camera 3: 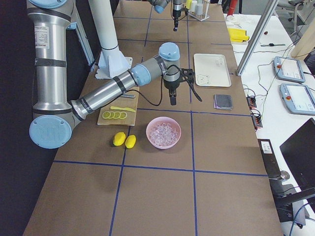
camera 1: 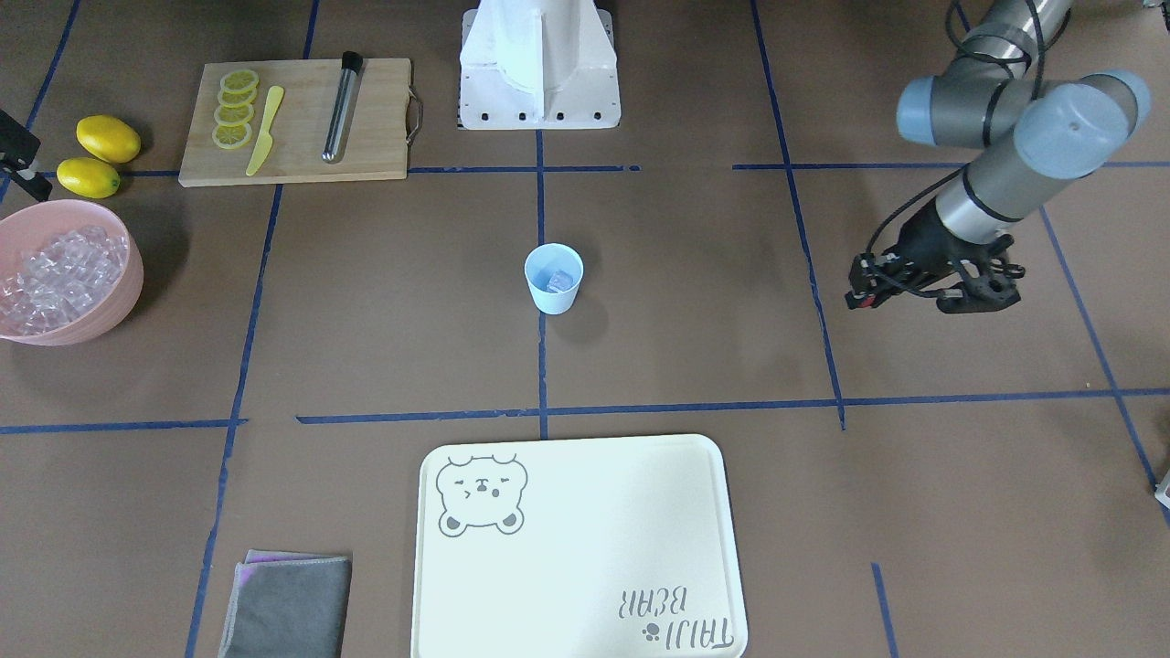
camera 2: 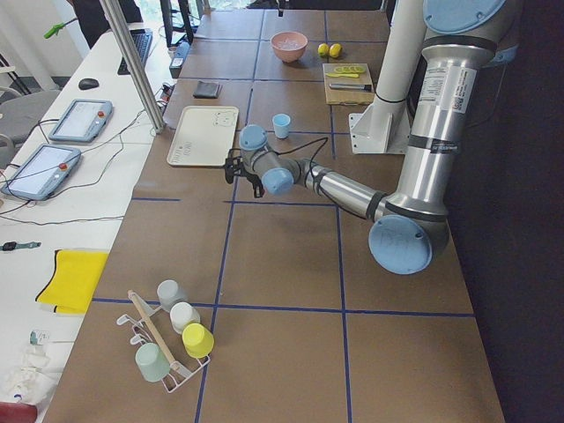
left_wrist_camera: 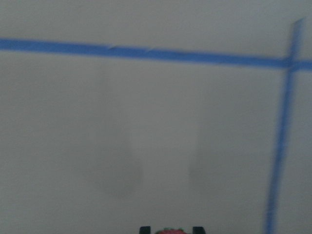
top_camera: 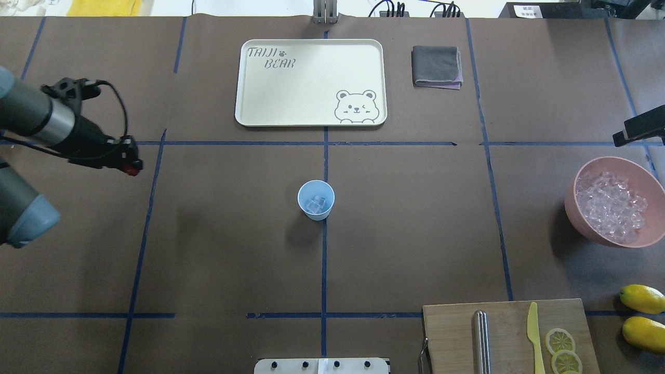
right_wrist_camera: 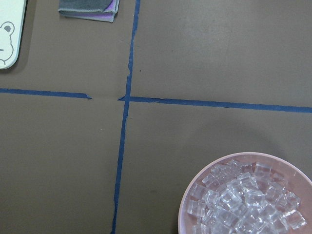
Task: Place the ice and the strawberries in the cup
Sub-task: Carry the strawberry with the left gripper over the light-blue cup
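Note:
The pale blue cup (top_camera: 316, 200) stands upright at the table's middle with a few ice cubes (top_camera: 317, 204) in it; it also shows in the front view (camera 1: 553, 279). My left gripper (top_camera: 132, 165) is shut on a small red strawberry (top_camera: 134, 170) and holds it above the table, well to the left of the cup. The berry shows between the fingertips in the left wrist view (left_wrist_camera: 169, 231). The pink bowl (top_camera: 575, 182) full of ice (top_camera: 610, 208) is at the right. My right gripper (top_camera: 638, 127) hovers just beyond the bowl; its jaws are hidden.
A white bear tray (top_camera: 249, 117) and a folded grey cloth (top_camera: 436, 66) lie at the far side. A cutting board (top_camera: 452, 332) with lemon slices, a yellow knife and a metal rod sits near the base. Two lemons (top_camera: 643, 314) lie beside it.

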You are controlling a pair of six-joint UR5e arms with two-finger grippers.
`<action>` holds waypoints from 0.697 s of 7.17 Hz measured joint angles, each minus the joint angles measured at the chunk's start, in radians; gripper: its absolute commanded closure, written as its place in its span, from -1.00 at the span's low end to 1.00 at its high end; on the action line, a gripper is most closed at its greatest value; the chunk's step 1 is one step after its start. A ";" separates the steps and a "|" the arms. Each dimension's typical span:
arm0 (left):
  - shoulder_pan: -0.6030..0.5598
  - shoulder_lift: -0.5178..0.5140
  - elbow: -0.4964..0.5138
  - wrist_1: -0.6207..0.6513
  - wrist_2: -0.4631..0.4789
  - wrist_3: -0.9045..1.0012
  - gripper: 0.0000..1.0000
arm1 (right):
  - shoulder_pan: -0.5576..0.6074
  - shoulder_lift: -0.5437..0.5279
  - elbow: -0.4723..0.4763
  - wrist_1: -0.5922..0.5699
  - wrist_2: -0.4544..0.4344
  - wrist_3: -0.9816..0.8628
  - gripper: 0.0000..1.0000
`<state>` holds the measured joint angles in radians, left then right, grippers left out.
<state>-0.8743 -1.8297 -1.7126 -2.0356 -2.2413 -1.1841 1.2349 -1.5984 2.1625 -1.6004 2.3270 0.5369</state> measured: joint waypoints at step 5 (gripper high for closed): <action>0.277 -0.368 0.040 0.001 0.235 -0.319 0.88 | 0.000 0.000 -0.013 0.005 0.000 0.000 -0.99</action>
<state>-0.5968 -2.1981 -1.6726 -2.0348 -2.0059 -1.5027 1.2348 -1.5989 2.1493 -1.5955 2.3270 0.5369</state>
